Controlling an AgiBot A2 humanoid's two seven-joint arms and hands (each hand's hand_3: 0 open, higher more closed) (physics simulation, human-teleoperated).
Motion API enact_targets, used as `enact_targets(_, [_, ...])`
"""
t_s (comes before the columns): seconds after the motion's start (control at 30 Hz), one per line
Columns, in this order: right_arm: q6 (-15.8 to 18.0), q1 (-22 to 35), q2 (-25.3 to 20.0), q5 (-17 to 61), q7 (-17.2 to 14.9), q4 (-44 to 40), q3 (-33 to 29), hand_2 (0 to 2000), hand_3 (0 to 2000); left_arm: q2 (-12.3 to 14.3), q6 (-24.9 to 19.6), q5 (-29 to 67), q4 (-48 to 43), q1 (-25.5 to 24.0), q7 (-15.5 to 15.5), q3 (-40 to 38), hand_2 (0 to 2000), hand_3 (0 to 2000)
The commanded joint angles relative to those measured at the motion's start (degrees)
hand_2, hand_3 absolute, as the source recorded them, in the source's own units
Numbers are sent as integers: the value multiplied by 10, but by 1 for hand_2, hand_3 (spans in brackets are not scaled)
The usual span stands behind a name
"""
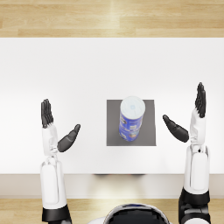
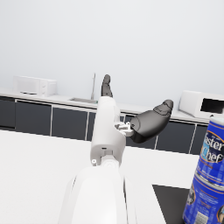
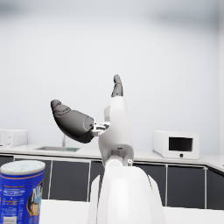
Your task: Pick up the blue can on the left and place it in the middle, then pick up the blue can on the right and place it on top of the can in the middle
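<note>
Two blue cans stand stacked on the dark grey mat (image 1: 148,131) in the middle of the white table. The upper can (image 1: 131,113) shows its white lid and sits on the lower can (image 1: 128,133). My left hand (image 1: 54,127) hovers well left of the stack, fingers spread, holding nothing. My right hand (image 1: 192,116) is raised to the right of the mat, also spread and empty. The left wrist view shows the left hand (image 2: 131,118) with the stacked cans (image 2: 209,175) off to one side. In the right wrist view, the right hand (image 3: 87,118) is to the right of the upper can (image 3: 19,188).
The white table (image 1: 65,65) stretches wide, with a wooden floor (image 1: 109,17) beyond its far edge. In the wrist views a dark kitchen counter (image 2: 52,120) with a microwave (image 3: 175,144) runs along the far wall.
</note>
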Motion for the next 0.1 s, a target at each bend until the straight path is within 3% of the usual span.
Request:
enact_targets(0.03, [0,0,0,0,0,0,0,0,0,0,0,0,0,0,0,0,0,0])
enact_targets(0.1, [0,0,0,0,0,0,0,0,0,0,0,0,0,0,0,0,0,0])
